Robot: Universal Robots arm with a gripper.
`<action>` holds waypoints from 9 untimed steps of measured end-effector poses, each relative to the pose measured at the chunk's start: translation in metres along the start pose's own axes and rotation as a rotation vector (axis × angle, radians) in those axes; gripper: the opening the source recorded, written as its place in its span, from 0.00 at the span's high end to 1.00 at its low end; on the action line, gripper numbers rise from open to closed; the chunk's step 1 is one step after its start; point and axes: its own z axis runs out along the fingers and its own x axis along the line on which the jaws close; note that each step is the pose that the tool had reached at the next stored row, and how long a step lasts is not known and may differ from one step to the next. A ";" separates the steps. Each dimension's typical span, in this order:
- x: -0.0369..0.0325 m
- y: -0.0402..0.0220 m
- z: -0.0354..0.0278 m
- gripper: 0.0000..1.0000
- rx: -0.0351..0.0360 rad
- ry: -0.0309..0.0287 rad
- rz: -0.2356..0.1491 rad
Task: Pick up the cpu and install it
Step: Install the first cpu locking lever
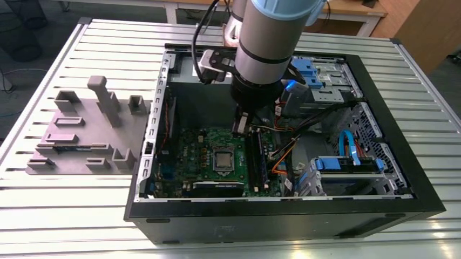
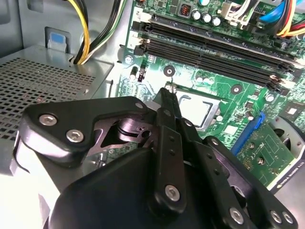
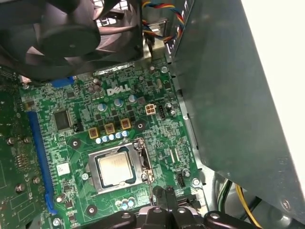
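Observation:
The cpu (image 3: 114, 170) lies flat in the metal-framed socket (image 3: 141, 164) on the green motherboard (image 3: 157, 129), its silver top facing up. It also shows in the second wrist view as a pale square, the cpu (image 2: 196, 109), and in the exterior view as the cpu (image 1: 224, 159). My gripper (image 2: 166, 94) hangs inside the computer case (image 1: 288, 209), a little above the board and just off the socket's edge. Its fingers meet at the tip and hold nothing. In the exterior view the gripper (image 1: 241, 128) sits under the arm, beyond the socket.
A mauve-grey tray (image 1: 79, 156) with upright blocks stands at the exterior view's left of the case. Inside the case are RAM slots (image 2: 214, 52), a black fan (image 3: 71, 33), bundled cables (image 1: 303, 135) and blue drive cages (image 1: 346, 164). The case walls stand close around the arm.

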 end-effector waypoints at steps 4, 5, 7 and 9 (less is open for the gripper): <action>0.0010 0.0002 -0.0001 0.90 -0.0008 0.0025 -0.026; 0.0013 0.0002 -0.0001 0.90 -0.0012 0.0030 -0.034; 0.0020 0.0000 -0.0001 0.90 -0.0018 0.0041 -0.047; 0.0035 -0.0005 0.0000 0.90 -0.0020 0.0045 -0.054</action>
